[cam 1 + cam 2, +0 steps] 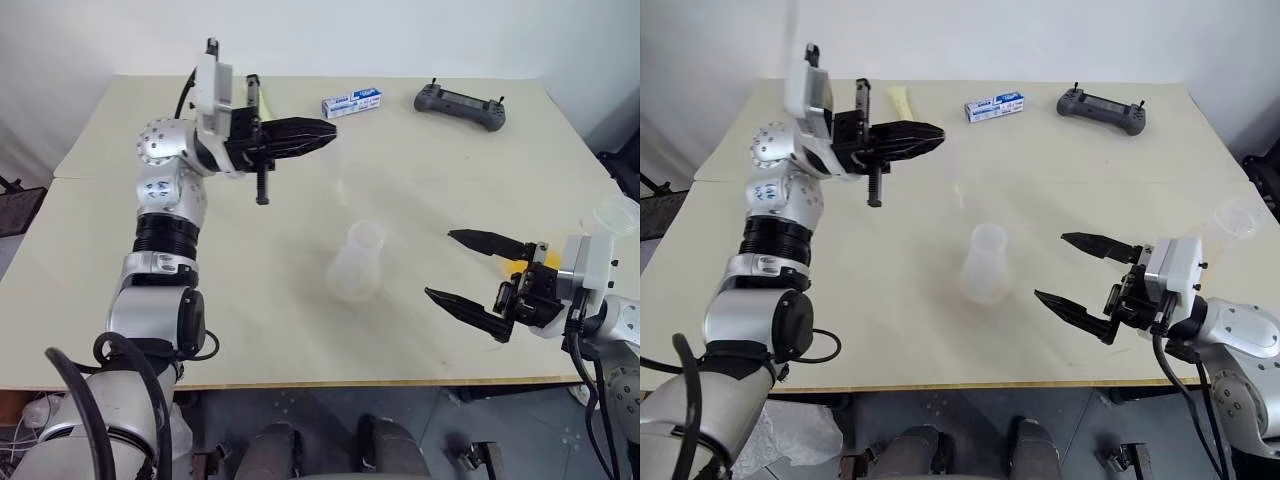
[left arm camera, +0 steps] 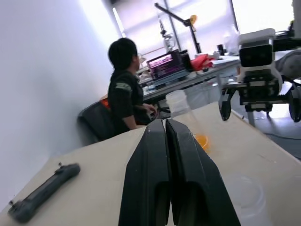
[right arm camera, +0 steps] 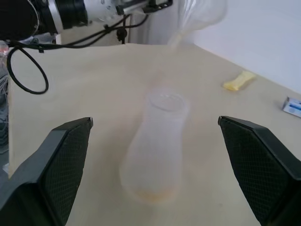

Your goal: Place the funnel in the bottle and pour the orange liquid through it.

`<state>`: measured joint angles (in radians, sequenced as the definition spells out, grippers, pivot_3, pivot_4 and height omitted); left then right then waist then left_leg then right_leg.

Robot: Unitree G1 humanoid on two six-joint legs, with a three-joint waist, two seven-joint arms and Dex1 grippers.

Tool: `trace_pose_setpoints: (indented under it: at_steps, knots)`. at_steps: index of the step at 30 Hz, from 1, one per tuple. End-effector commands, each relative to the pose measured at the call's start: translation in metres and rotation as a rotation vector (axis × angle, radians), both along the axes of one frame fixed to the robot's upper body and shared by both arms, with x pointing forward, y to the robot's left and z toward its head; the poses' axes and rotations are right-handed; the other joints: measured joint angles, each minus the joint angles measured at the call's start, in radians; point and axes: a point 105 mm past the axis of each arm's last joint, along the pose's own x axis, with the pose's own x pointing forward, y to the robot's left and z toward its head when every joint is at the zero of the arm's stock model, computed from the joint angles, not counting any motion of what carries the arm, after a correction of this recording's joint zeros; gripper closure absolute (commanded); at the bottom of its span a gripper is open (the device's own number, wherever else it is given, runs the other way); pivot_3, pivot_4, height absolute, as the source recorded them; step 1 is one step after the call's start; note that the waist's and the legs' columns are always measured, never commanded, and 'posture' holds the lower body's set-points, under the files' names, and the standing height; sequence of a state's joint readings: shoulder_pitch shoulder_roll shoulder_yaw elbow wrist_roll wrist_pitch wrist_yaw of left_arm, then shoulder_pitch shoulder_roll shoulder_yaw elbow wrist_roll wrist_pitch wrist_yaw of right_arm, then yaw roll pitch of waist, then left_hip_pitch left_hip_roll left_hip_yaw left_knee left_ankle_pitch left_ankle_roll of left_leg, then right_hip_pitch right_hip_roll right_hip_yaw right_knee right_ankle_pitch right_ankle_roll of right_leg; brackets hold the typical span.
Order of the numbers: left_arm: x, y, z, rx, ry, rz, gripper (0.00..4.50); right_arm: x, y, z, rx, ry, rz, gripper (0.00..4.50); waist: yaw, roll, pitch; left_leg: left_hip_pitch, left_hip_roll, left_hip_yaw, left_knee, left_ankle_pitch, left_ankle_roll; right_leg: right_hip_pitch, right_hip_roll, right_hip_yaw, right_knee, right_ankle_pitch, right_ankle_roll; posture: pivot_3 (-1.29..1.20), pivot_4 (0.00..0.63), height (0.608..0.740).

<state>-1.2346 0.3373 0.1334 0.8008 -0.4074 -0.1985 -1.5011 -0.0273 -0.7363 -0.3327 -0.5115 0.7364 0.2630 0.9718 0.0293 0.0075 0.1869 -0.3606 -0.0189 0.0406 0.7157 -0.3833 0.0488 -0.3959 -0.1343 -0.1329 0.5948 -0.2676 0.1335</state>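
- The table is shown bearing the bottle, upright near its middle.
- The left gripper is held pressed shut on the funnel, above the bottle.
- The right gripper is spread wide beside the bottle, nothing being held.
- Orange liquid is seen in the bottom of the bottle.

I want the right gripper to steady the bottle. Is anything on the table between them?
Nothing visible is in the way. The open right gripper faces the upright bottle, with just bare table between them. In the right wrist view the bottle stands straight ahead.
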Motion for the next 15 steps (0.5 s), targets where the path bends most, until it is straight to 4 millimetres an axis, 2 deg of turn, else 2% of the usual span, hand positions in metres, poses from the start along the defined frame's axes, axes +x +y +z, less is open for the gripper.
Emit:
trace_pose_setpoints:
  at_steps: [1,10,15]
  knots:
    - [-0.01,-0.01,0.003,0.07,-0.128,-0.062,4.46,-0.005,0.001,0.012,0.006,-0.056,-0.005,0.0,0.0,0.0,0.0,0.0,0.0,0.0,0.0,0.0,0.0,0.0,0.0,0.0,0.0,0.0,0.0,0.0,0.15,0.74]
    - [-0.02,-0.034,-0.004,0.081,-0.236,-0.132,4.46,-0.006,0.0,0.007,0.006,-0.055,-0.039,0.0,0.002,0.0,0.0,0.0,0.0,0.0,0.0,0.0,0.0,0.0,0.0,0.0,0.0,0.0,0.0,0.0,0.15,0.74]
    - [-0.02,-0.032,-0.019,0.156,-0.234,-0.131,4.46,-0.006,-0.001,0.005,0.009,-0.058,-0.054,0.0,-0.001,0.0,0.0,-0.001,0.0,0.0,0.0,0.0,0.001,0.0,0.0,0.0,-0.002,0.0,0.0,0.0,0.15,0.74]
